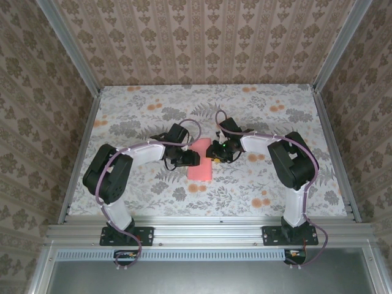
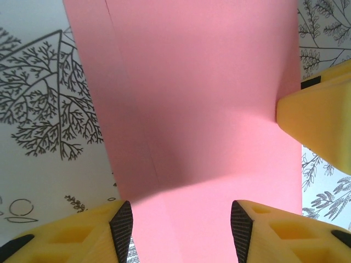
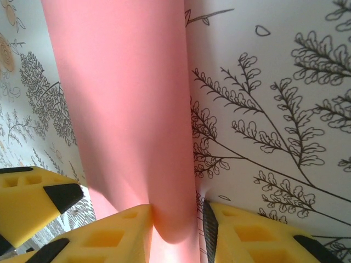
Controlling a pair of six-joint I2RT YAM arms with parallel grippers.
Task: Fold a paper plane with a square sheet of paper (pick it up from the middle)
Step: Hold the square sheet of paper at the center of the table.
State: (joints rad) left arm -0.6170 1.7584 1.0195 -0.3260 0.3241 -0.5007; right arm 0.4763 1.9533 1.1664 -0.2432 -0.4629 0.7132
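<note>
Broadly, the desk leaves open room all round. The square sheet of paper lies at its middle, well apart from all four edges, and walls stand along the left, far and right edges. Both arms crowd in over the sheet, one from each side.

The sheet lies doubled into an oblong, its long axis running from the far edge toward the near edge. A crease runs along its length in the left wrist view.

The left tool is released, its fingers spread wide above the pink surface and grasping nothing; I cannot tell whether the tips touch it. The right tool is drawn in on the sheet's curled fold on the side toward the right edge, its fingers part open about it.
</note>
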